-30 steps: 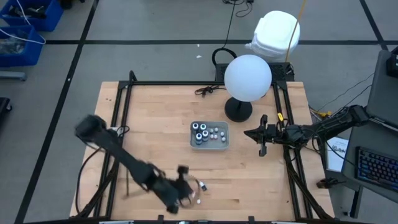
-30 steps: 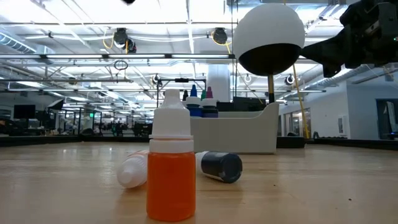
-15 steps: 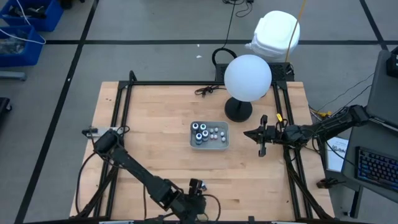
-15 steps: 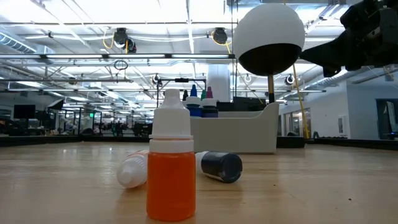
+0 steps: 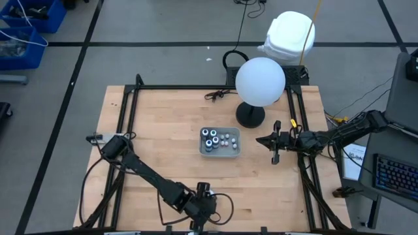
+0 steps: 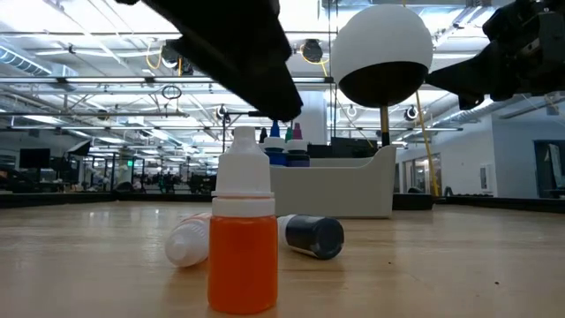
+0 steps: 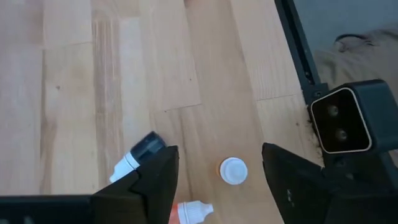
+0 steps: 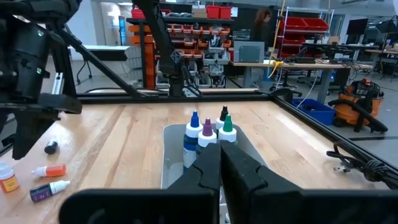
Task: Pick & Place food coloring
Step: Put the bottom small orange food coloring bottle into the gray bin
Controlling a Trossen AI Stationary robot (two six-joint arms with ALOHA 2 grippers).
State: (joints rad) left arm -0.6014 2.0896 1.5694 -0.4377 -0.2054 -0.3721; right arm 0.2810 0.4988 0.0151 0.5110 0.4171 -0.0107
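my left tool [image 7: 214, 180] has swung in over the surface's [image 5: 163, 143] near edge, fingers spread above an upright orange bottle [image 6: 243, 238]. only the wrist view shows its cap from above. my right tool [image 8: 219, 163], pressed together, waits beside the tray [image 5: 220, 142].

An orange-filled dropper bottle with a white cap [image 6: 242, 238] stands upright on the wooden worktop [image 6: 459, 265] near its front edge. Just behind it lie two bottles on their sides: an orange-red white-capped bottle [image 6: 187, 243] and a dark bottle [image 6: 311, 236] with its dark end facing out. Well apart, near the worktop's middle, more small bottles with blue, purple, green and dark pointed caps [image 8: 208, 134] stand upright together in a grey rectangular tray [image 5: 230, 151], grouped towards one end.
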